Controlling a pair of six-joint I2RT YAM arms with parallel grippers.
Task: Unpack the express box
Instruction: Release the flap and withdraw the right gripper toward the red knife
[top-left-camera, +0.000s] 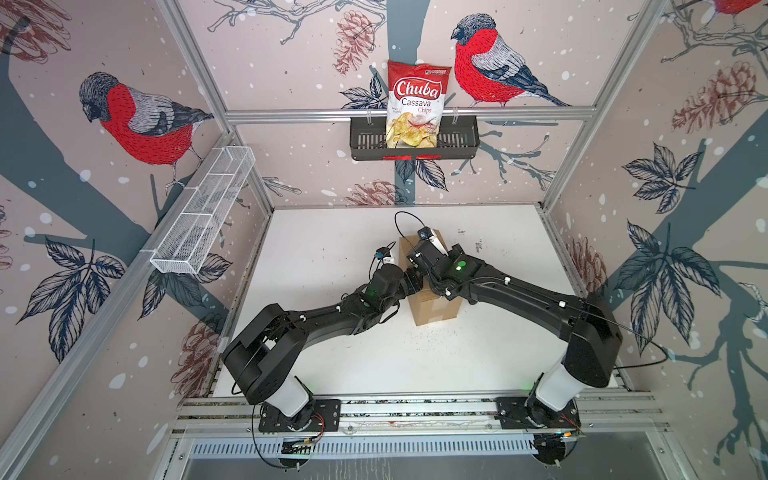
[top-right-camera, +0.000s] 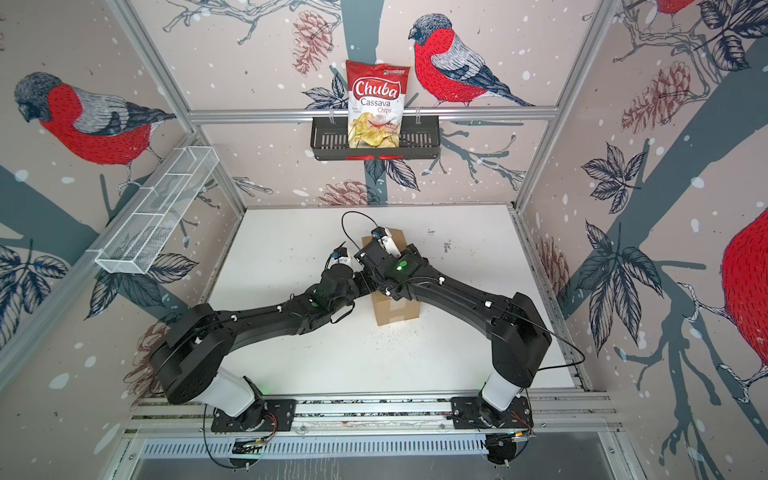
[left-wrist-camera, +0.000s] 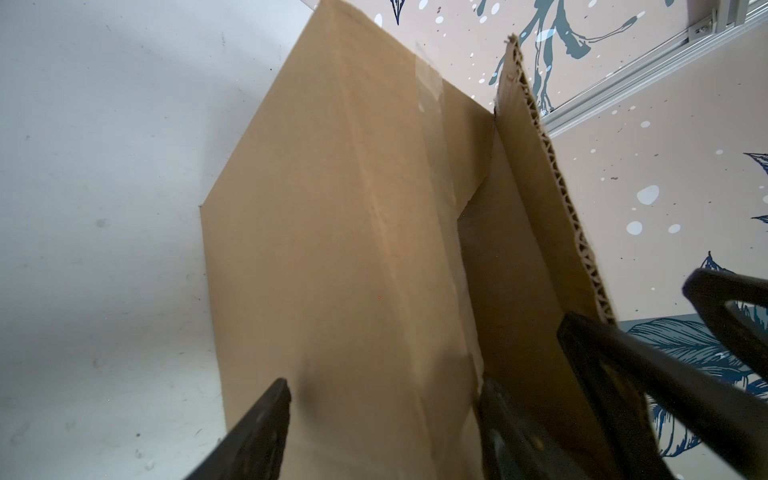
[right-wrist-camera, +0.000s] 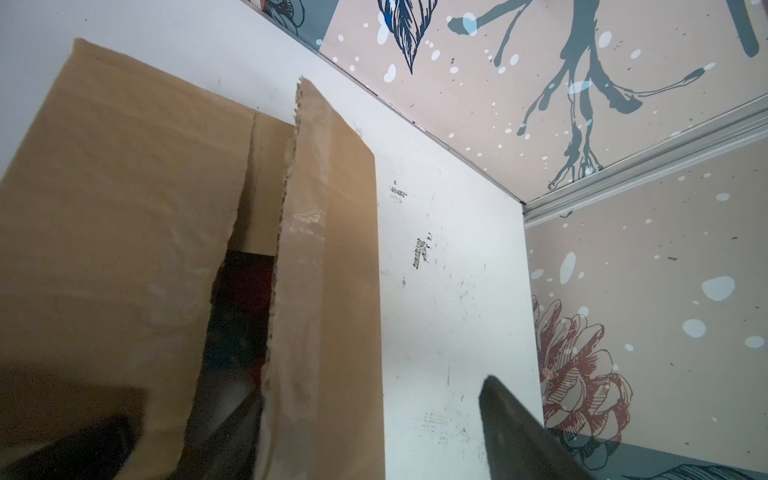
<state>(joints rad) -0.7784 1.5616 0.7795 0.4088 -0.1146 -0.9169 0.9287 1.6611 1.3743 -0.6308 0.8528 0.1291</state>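
The left hand (left-wrist-camera: 386, 386), from 7 o'clock, and the right hand (right-wrist-camera: 307, 395), from 5 o'clock, were both partly open at the express box (top-left-camera: 436, 307). It lay at the middle of the desk (top-left-camera: 332, 232) with its top flaps (right-wrist-camera: 328, 257) parted. Beyond, at 12 o'clock, a Chuba chips bag (top-left-camera: 417, 104) stood in a black basket (top-left-camera: 457, 139).

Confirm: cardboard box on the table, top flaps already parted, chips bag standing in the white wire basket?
One slip: the chips bag stands in the black slotted basket on the back wall, not the white wire basket; both top views show it. The rest holds: the cardboard box is on the table, and the right wrist view shows its top flaps parted.
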